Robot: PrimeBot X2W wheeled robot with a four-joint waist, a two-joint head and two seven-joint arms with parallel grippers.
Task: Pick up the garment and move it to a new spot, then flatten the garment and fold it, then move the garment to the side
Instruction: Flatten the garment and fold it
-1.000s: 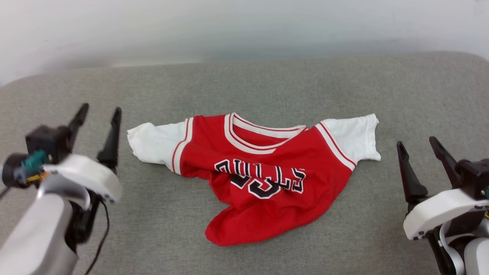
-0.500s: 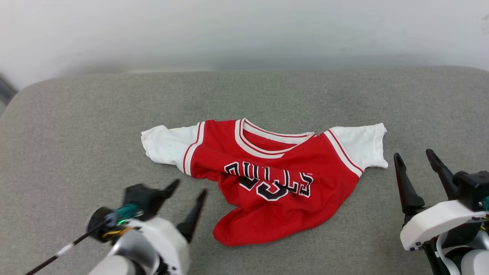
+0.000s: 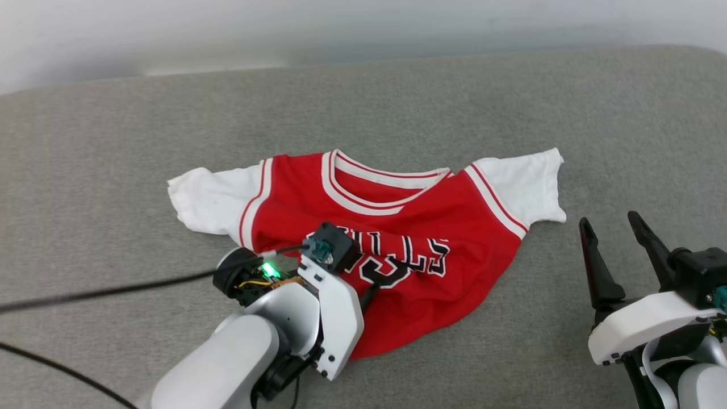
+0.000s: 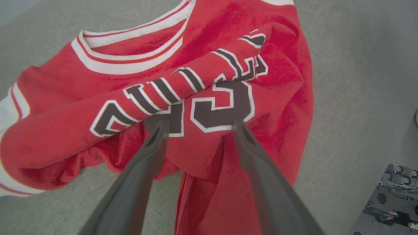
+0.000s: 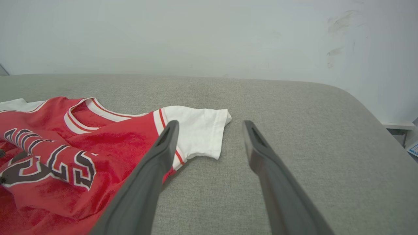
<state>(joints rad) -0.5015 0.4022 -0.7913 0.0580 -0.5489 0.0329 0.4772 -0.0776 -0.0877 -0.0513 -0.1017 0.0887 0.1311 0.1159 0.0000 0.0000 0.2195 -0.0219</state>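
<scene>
The garment, a red jersey with white short sleeves and black lettering, lies crumpled on the grey cushion, collar toward the wall and lower body bunched up. My left forearm reaches over its lower left part and hides one of the fingers from the head camera. In the left wrist view, my left gripper is open, and its fingertips rest at the folded red fabric beside the number. My right gripper stands open off the garment, below its right sleeve. From the right wrist, my right gripper holds nothing, with the garment to its left.
A grey fabric cushion spreads wide on all sides of the garment, with a pale wall behind it. Its rounded right end drops off near the wall. A black cable trails left from my left wrist.
My left arm swung in from the far left and came down onto the garment's lower body. The right gripper held its place. The head camera shifted, so the whole picture moved.
</scene>
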